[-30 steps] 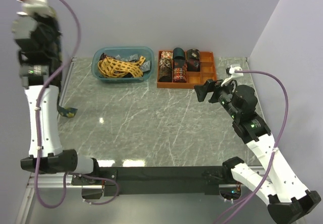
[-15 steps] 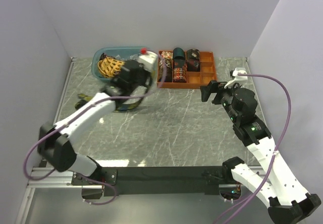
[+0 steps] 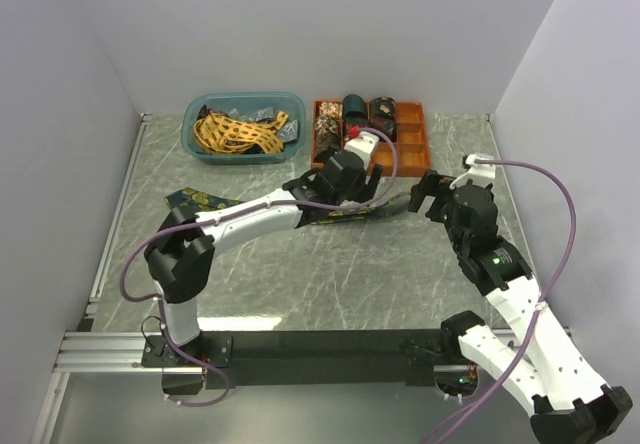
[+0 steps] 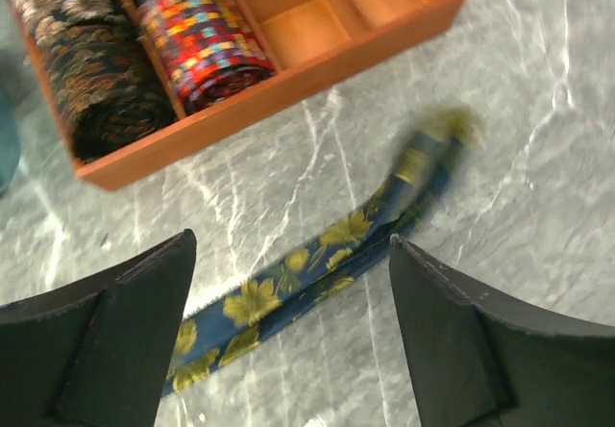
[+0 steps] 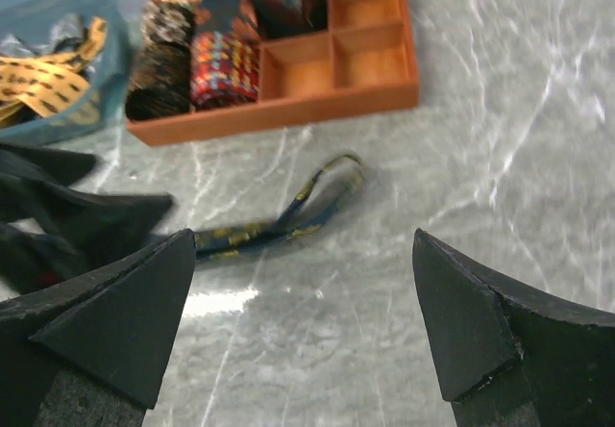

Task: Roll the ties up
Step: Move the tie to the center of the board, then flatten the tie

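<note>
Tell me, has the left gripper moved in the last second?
Yes. From high by the left wall, the left gripper swung right and now hangs over the navy tie, just before the orange tray.

Open marble [image 3: 300, 274] near side of tie [image 4: 255, 302], orange tray [image 4: 240, 100] close behind

- flat tie [image 4: 288, 281]: navy, yellow-gold flowers
- checked rolled tie [image 4: 207, 47]: red, multicoloured squares
- dark rolled tie [image 4: 86, 66]: black, brown-gold swirls
- tray [image 4: 288, 83]: orange
- bin [image 3: 240, 158]: teal
- lattice tie [image 3: 232, 132]: yellow, dark lattice
- counter [image 4: 538, 235]: grey-green marble, white veins
</note>
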### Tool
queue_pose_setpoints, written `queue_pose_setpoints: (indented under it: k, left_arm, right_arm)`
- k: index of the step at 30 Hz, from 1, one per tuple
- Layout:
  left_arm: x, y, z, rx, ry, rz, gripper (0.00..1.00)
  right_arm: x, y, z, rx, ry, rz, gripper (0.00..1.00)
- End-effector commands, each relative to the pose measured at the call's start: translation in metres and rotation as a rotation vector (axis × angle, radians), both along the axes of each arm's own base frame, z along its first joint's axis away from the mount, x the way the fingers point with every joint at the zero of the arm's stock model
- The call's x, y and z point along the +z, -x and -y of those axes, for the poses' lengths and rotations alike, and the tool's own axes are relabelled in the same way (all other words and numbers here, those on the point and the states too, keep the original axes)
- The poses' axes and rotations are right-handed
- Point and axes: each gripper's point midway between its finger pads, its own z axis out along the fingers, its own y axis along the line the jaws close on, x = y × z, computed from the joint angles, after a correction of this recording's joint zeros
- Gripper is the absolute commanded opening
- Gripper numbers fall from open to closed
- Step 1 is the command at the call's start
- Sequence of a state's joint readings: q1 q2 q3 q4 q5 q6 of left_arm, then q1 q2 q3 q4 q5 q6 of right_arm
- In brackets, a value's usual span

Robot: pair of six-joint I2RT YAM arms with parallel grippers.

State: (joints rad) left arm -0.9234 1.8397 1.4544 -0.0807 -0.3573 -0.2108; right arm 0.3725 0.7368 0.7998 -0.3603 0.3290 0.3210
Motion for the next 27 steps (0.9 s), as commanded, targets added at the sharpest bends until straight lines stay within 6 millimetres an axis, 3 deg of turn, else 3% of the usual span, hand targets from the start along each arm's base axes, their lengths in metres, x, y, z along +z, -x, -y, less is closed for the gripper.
queue_pose_setpoints:
  k: [1, 2, 3, 5, 6, 8, 9, 10, 12, 14, 15, 17, 22, 27]
  left_arm:
    - [0.067, -0.002, -0.022, 0.134, 0.187, 0.036, 0.88]
    - [0.067, -0.003, -0.032, 0.163, 0.190, 0.028, 0.88]
    - [0.054, 0.001, -0.044, 0.202, 0.188, -0.017, 0.88]
    - [0.058, -0.002, -0.071, 0.272, 0.252, -0.059, 0.87]
    - [0.040, 0.001, -0.088, 0.311, 0.226, -0.106, 0.87]
    - [0.040, -0.004, -0.124, 0.411, 0.271, -0.130, 0.87]
    - [0.021, 0.000, -0.142, 0.455, 0.246, -0.163, 0.86]
    - [0.025, 0.001, -0.159, 0.489, 0.269, -0.164, 0.85]
    - [0.004, -0.002, -0.200, 0.592, 0.285, -0.212, 0.84]
    - [-0.001, -0.006, -0.241, 0.689, 0.308, -0.225, 0.83]
    - [-0.012, -0.002, -0.252, 0.706, 0.300, -0.252, 0.83]
    - [-0.013, -0.003, -0.282, 0.767, 0.312, -0.254, 0.82]
    - [-0.023, -0.002, -0.319, 0.841, 0.291, -0.256, 0.81]
    - [-0.034, -0.001, -0.338, 0.874, 0.304, -0.273, 0.81]
  right_arm:
    - [-0.022, 0.002, 0.002, -0.032, -0.051, -0.061, 0.98]
    - [-0.026, 0.001, -0.001, -0.020, -0.059, -0.078, 0.98]
    - [-0.037, -0.001, -0.004, -0.012, -0.067, -0.116, 0.97]
    - [-0.050, -0.003, -0.013, 0.026, -0.087, -0.177, 0.95]
    - [-0.063, -0.008, -0.016, 0.029, -0.089, -0.230, 0.95]
    - [-0.076, -0.013, -0.016, 0.023, -0.112, -0.290, 0.92]
    - [-0.088, -0.015, -0.020, 0.025, -0.138, -0.343, 0.92]
    - [-0.093, -0.019, -0.016, 0.004, -0.163, -0.357, 0.91]
    - [-0.107, -0.026, -0.019, -0.002, -0.228, -0.398, 0.89]
    - [-0.122, -0.031, -0.009, -0.050, -0.269, -0.436, 0.86]
    - [-0.131, -0.033, -0.010, -0.056, -0.298, -0.467, 0.84]
    - [-0.139, -0.040, -0.007, -0.073, -0.331, -0.485, 0.82]
    - [-0.163, -0.057, 0.001, -0.124, -0.357, -0.516, 0.79]
    - [-0.185, -0.068, 0.016, -0.143, -0.346, -0.523, 0.73]
